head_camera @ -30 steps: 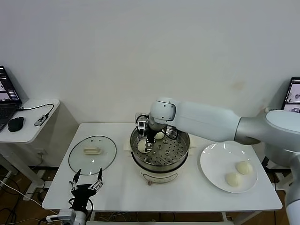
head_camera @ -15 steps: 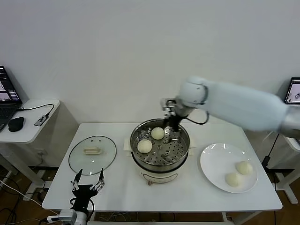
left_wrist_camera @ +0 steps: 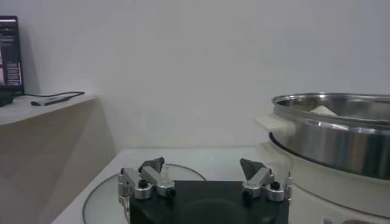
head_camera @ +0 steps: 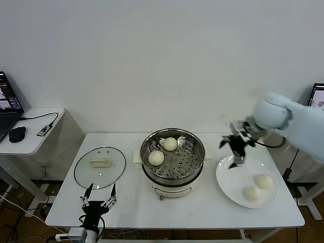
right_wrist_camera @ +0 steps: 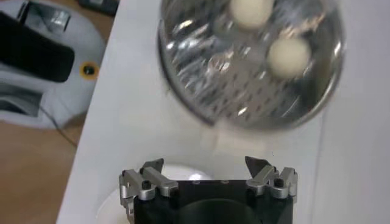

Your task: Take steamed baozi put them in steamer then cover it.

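No legible text, label, brand, number or sign appears in any view. The laptop screen (head_camera: 7,97) at the far left of the head view shows window content, too small to read. The steamer (head_camera: 172,161) bears no readable marking.

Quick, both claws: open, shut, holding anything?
Left claw: open, empty, at the table's front edge.
Right claw: open, empty, above the plate.

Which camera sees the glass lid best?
The head view: the whole cover lies flat on the table left of the steamer, handle up. The left wrist view catches only part of its rim behind the open left gripper. The right wrist view misses it.
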You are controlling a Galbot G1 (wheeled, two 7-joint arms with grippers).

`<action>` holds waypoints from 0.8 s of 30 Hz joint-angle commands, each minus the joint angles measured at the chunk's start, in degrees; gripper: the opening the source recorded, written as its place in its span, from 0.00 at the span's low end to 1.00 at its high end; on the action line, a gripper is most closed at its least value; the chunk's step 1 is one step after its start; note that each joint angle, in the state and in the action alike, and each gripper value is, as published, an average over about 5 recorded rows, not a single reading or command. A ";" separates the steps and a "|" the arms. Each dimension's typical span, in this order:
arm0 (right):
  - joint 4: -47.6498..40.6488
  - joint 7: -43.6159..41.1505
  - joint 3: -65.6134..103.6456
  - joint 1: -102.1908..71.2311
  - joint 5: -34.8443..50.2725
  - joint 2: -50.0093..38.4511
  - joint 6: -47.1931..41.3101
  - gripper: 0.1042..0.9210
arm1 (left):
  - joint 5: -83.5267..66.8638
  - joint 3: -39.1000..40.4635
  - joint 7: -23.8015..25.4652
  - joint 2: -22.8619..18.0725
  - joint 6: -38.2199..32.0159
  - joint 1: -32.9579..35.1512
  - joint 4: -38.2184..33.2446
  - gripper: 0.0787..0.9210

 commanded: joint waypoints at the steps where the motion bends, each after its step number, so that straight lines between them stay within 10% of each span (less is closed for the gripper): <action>1: 2.85 -1.89 25.55 -31.29 -13.27 -14.96 5.94 0.88 | 0.16 0.02 -0.05 0.07 0.00 0.26 0.03 0.88; 24: -5.90 7.54 37.75 -50.04 -23.47 -4.37 7.07 0.88 | 1.25 -0.67 -0.06 -1.10 -0.16 1.53 -0.64 0.88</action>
